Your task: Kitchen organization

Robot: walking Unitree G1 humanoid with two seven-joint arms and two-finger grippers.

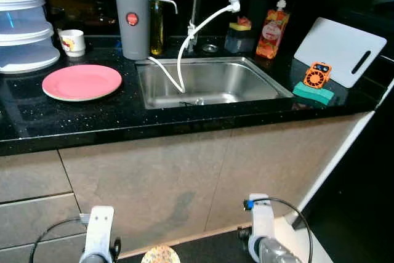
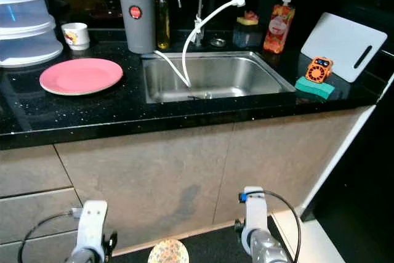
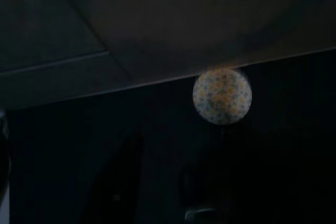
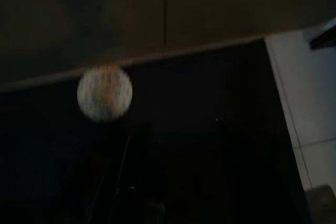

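A black stone counter carries a pink plate on its left part. Behind the plate stand a small white mug and a stack of clear tubs. The steel sink is in the middle, with a white hose hanging from the tap into it. A round patterned disc lies on the dark floor between my arms. My left arm and right arm hang low in front of the cabinet. The wrist views are very dark and show the round patterned disc.
A grey dispenser and a soap bottle stand behind the sink. A white cutting board leans at the right, with an orange gadget on a green sponge beside it. Beige cabinet fronts lie below the counter.
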